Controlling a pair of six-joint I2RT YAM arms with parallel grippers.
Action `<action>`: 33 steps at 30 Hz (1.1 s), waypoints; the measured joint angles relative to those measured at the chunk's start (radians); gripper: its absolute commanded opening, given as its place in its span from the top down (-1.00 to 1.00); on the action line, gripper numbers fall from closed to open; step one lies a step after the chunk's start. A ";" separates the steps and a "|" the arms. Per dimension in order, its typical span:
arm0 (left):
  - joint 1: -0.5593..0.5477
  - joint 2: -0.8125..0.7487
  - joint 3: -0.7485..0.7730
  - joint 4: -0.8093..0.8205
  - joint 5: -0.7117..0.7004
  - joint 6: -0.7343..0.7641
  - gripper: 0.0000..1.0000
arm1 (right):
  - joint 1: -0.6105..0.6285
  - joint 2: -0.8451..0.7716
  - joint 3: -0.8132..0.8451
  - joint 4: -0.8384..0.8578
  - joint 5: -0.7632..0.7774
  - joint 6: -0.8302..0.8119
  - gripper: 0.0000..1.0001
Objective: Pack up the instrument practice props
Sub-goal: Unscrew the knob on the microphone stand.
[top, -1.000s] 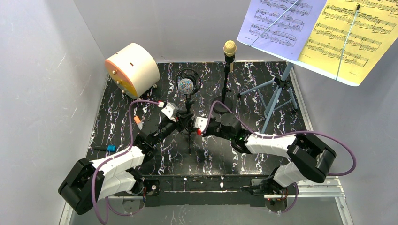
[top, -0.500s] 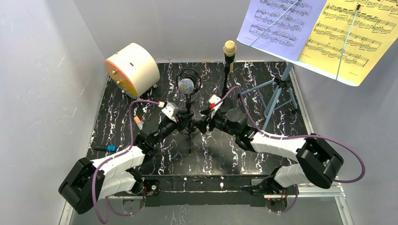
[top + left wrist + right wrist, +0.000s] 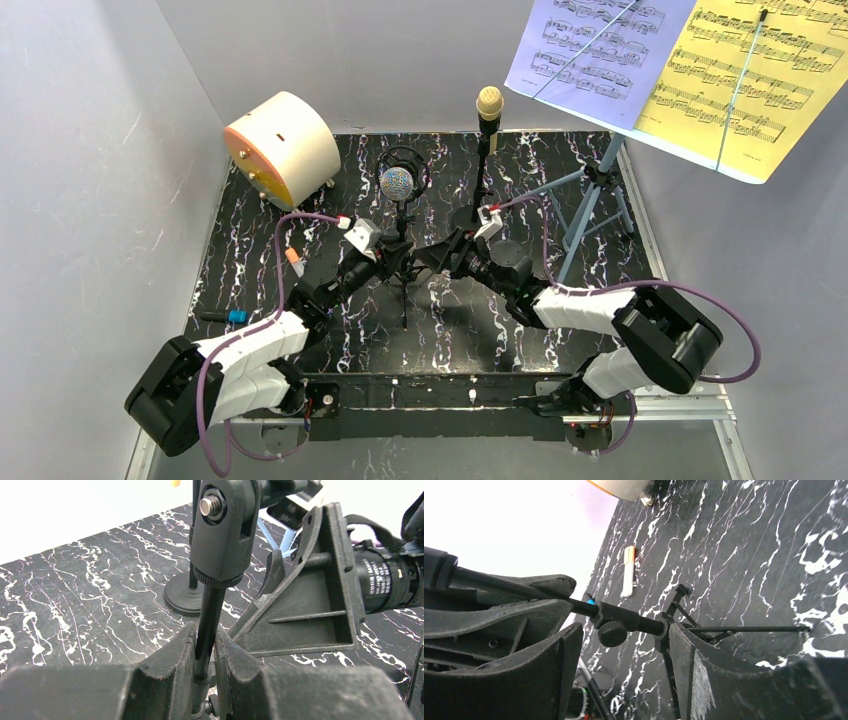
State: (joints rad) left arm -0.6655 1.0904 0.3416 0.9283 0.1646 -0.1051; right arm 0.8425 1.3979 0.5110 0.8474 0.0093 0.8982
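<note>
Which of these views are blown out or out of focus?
Top external: evenly lit and sharp throughout. Left wrist: wall washed out to plain white, near jaws soft, tripod mic pole crisp. Right wrist: upper left overexposed, near jaws blurred.

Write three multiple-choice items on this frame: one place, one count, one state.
1. Where is the big cream cylinder with an orange face? A) far-left corner of the black marbled table B) near-right corner C) near edge
2. How many paper score sheets on the blue tripod music rack? A) one B) two C) three
3. Left end effector is: A) open B) shut on the thin black tripod mic pole C) out of view
A: cylinder sits far left. B: one lavender sheet, one yellow sheet. B: its fingers clamp the pole.
</note>
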 measured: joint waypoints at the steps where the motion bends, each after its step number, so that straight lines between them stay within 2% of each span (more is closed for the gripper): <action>1: 0.000 0.000 0.000 0.000 0.000 0.000 1.00 | 0.000 0.012 -0.004 0.012 -0.002 0.040 -0.39; 7: 0.000 0.002 0.001 0.003 0.000 0.000 1.00 | 0.000 0.065 -0.012 0.062 -0.017 0.206 -0.27; 13: 0.000 0.002 0.001 0.003 0.000 0.000 1.00 | 0.000 0.107 -0.015 0.124 -0.055 0.291 -0.09; 24: 0.000 0.006 0.002 0.007 0.000 0.000 1.00 | 0.000 0.167 -0.017 0.240 -0.102 0.368 0.09; 33: 0.000 0.006 0.002 0.007 0.000 0.000 1.00 | 0.000 0.182 -0.018 0.256 -0.102 0.378 0.25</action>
State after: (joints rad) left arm -0.6659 1.0966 0.3431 0.9352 0.1650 -0.1047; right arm 0.8425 1.5803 0.4934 1.1038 -0.0929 1.2762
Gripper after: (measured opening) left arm 0.161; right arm 0.412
